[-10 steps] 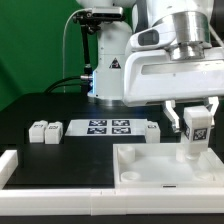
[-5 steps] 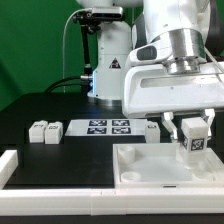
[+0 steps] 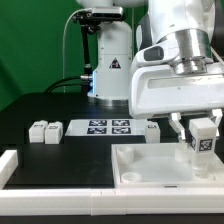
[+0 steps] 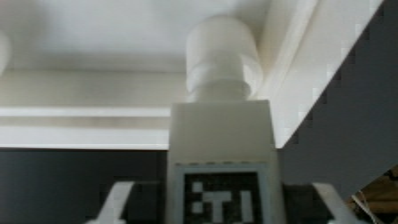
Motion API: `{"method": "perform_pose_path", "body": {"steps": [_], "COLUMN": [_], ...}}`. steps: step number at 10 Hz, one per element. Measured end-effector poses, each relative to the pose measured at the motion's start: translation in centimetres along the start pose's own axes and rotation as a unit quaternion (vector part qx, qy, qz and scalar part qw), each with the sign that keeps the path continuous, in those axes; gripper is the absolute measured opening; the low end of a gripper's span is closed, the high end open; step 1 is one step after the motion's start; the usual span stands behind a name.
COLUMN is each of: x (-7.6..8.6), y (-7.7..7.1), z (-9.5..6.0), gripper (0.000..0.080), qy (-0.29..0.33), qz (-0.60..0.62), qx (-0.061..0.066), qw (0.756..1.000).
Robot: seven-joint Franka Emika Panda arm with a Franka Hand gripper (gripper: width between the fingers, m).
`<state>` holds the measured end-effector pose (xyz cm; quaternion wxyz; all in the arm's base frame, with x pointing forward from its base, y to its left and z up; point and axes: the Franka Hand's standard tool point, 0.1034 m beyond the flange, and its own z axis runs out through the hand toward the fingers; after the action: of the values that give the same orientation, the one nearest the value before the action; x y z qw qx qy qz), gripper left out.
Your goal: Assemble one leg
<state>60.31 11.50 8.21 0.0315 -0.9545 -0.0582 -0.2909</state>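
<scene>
**Leg in transfer.** The leg (image 3: 204,142) is grasped between the fingers of the gripper (image 3: 204,132) and is held over a corner of the panel (image 3: 140,168) beneath it. Insertion is judged unfinished: seating and release are left.

You have a flat black table (image 3: 40,108). A big white square panel (image 3: 150,165) lies on it just below your gripper (image 3: 203,132). One small white block (image 3: 153,130) sits near the gripper. A thin white marker board (image 3: 108,127) lies farther off, and two small white blocks (image 3: 40,131) lie farthest away.
</scene>
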Motion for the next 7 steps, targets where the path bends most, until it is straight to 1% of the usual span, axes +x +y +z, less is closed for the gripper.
{"method": "perform_pose_path", "body": {"steps": [3,4,7], "x": [0.1,-0.6,-0.7], "y": [-0.3,-0.3,-0.2], "z": [0.6,1.1,1.2], "gripper": [0.029,0.029,0.029], "qy": [0.005,-0.002,0.0], "qz": [-0.001,-0.001,-0.002], "qx": [0.002,0.001,0.001], "qw": [1.0,1.0,1.0]}}
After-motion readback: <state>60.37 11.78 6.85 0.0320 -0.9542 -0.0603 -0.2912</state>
